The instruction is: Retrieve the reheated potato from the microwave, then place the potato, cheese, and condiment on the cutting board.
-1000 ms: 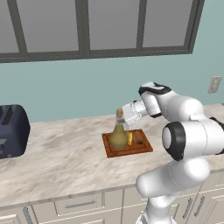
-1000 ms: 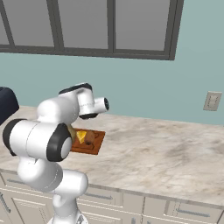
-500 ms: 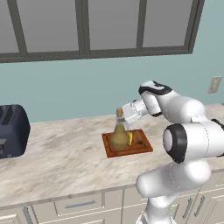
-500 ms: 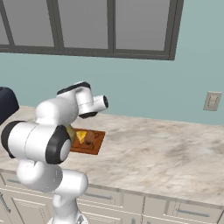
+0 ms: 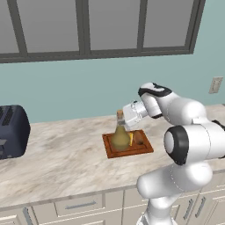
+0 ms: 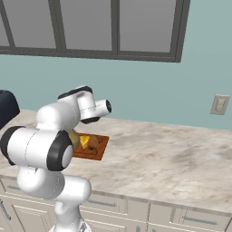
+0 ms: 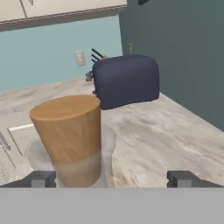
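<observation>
**Open gripper beside the bottle's stopper, all three items on the board**

The gripper (image 7: 111, 178) stands with its jaws spread wide, holding nothing. In the hand view the cork stopper of the condiment bottle (image 5: 120, 135) rises between the two fingertips, nearer one of them than the other, and touches neither. The bottle stands upright, its long axis vertical, and the hand reaches it sideways at neck height, so pulling clear looks like a matter of backing straight off the neck.

On the cutting board (image 5: 128, 144): one bottle at the end toward the toaster (image 5: 12, 131), one yellow cheese wedge (image 6: 84, 141) just beside it, and one brown potato (image 6: 93, 143) next to the cheese at the far end from the toaster. One board, one toaster, one arm. Placement looks complete.
</observation>
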